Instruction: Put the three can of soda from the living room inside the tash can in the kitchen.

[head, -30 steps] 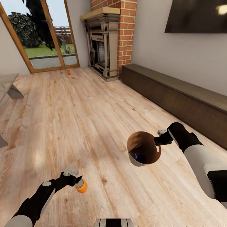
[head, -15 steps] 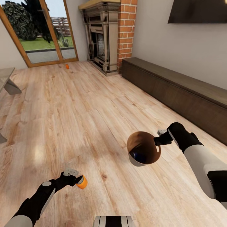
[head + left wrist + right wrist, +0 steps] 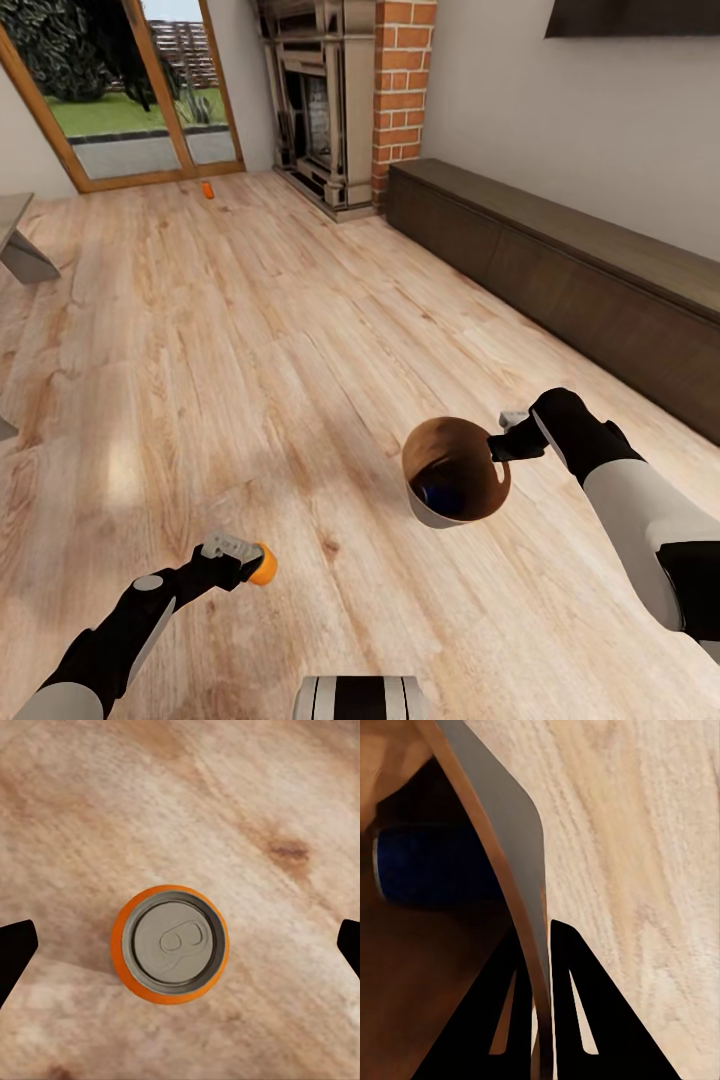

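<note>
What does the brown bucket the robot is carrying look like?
The trash can is a small round bucket that narrows toward its base, coppery brown inside and greyish tan outside. It hangs tipped above the wood floor, its mouth facing the head camera. The right gripper pinches its thin rim, one finger inside the wall and one outside. A dark blue can lies in its bottom.

A soda can [image 3: 169, 944] is standing upright on the floor [image 3: 247, 787], below the left fingers [image 3: 15, 952]. The trash can's rim [image 3: 521, 922] is sitting between the right fingers [image 3: 581, 1020], another can [image 3: 435, 866] lying inside.
</note>
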You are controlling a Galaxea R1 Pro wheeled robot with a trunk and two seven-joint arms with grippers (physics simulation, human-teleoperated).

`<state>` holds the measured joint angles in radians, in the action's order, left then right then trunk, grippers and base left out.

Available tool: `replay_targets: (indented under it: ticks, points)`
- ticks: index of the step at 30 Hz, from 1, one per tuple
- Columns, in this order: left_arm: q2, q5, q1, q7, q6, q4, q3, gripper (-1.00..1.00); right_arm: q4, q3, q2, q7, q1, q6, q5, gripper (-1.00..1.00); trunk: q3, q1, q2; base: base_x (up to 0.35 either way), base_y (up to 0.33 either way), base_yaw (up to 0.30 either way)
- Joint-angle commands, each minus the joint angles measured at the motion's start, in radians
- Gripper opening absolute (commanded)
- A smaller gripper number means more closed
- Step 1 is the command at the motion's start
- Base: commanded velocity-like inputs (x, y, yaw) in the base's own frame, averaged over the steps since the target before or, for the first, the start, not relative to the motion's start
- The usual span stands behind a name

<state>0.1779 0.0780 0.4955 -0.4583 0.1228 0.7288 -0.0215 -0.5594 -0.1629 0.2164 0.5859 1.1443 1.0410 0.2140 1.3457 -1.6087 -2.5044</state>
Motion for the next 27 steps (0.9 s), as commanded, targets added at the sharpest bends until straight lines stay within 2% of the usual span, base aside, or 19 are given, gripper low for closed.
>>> replay_targets:
  ticks: [1,5,11,18,27]
  points:
    - [0.0,0.0,0.0,0.0,0.0,0.001,0.0,1.0,0.0,0.002,0.0,0.006,0.0,0.006,-0.025,-1.0,0.0,0.0,0.0,0.0,0.0,0.0]
    - [0.001,-0.001,0.0,-0.003,0.001,0.011,0.001,1.0,0.0,0.002,-0.004,0.006,0.0,0.006,-0.025,-1.0,0.001,0.0,0.0,0.031,0.0,0.0]
    - [0.001,-0.005,0.0,-0.002,0.001,0.013,0.001,1.0,0.0,0.002,-0.006,0.006,-0.001,0.006,-0.024,-1.0,0.001,0.0,0.0,0.191,0.0,0.0]
    - [0.001,-0.007,0.0,-0.001,0.001,0.013,0.0,1.0,0.0,0.002,-0.007,0.006,-0.001,0.006,-0.025,-1.0,0.001,0.0,0.0,0.034,0.0,0.0]
    - [0.0,-0.002,0.0,0.003,0.001,0.01,0.0,1.0,-0.003,0.002,-0.009,0.006,-0.002,0.006,-0.024,-1.0,0.039,-0.004,-0.002,0.002,0.0,0.0]
